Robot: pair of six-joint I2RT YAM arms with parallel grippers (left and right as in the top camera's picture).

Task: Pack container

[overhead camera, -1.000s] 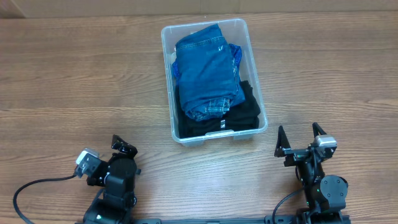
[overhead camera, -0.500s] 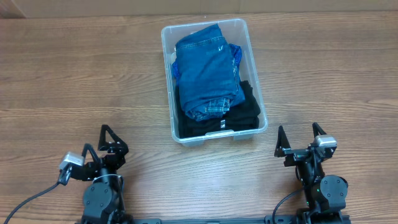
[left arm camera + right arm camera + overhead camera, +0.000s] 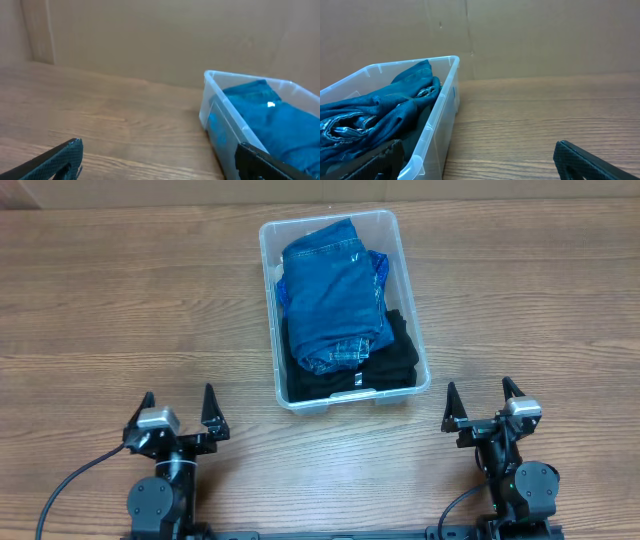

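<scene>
The clear plastic container (image 3: 400,300) stands at the table's middle back. Folded blue jeans (image 3: 335,290) lie in it on top of black clothing (image 3: 395,360). The container also shows in the left wrist view (image 3: 212,117) and in the right wrist view (image 3: 442,115). My left gripper (image 3: 180,412) is open and empty at the front left, well clear of the container. My right gripper (image 3: 484,402) is open and empty at the front right, a little right of the container's near corner.
The wooden table (image 3: 120,310) stretches to both sides of the container. A brown cardboard wall (image 3: 545,35) stands behind the table. A cable (image 3: 70,480) trails from the left arm at the front.
My left arm has turned at the front left so that its open fingers now point straight toward the back. The right arm and the container have not moved.
</scene>
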